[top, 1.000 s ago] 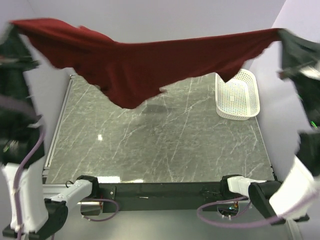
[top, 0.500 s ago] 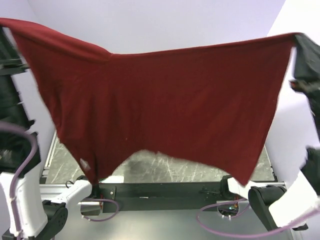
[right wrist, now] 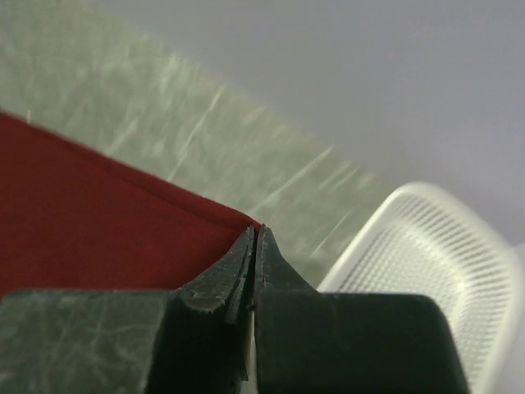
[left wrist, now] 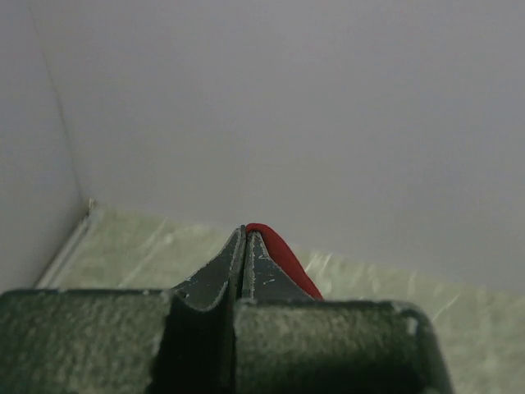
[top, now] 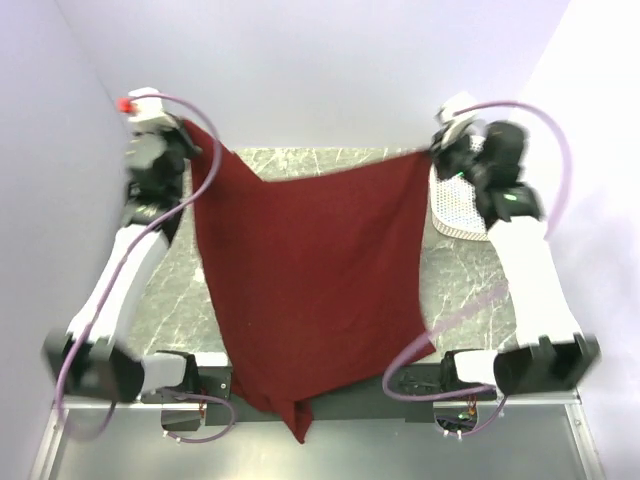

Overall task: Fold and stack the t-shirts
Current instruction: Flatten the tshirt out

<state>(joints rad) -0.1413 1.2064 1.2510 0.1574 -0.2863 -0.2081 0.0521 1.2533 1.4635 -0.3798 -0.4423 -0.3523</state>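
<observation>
- Maroon short-sleeved cloth t-shirt (top: pixel 310 270) spans between the two grippers near the far side of the grey marbled table (top: pixel 465 295); from that taut top edge it runs back towards the arm bases, narrowing to a point that passes over the table's near edge
- left gripper (top: pixel 190 135) is clamped tight on the shirt's far-left corner; in the left wrist view a small fold of red cloth shows just beside the closed tips
- right gripper (top: pixel 437 152) is pinched on the far-right corner; in the right wrist view the hemmed edge runs straight into the closed tips, with the cloth spreading away to the left
- white perforated plastic basket (top: pixel 455 215) sits just beside the right gripper, partly behind the arm
- half a second ago the shirt hung high and close to the top camera, filling most of the view and hiding the basket, with both arms at the frame's edges; now both arms reach towards the back wall, the cloth is lower and narrower in view, and marble shows on either side
</observation>
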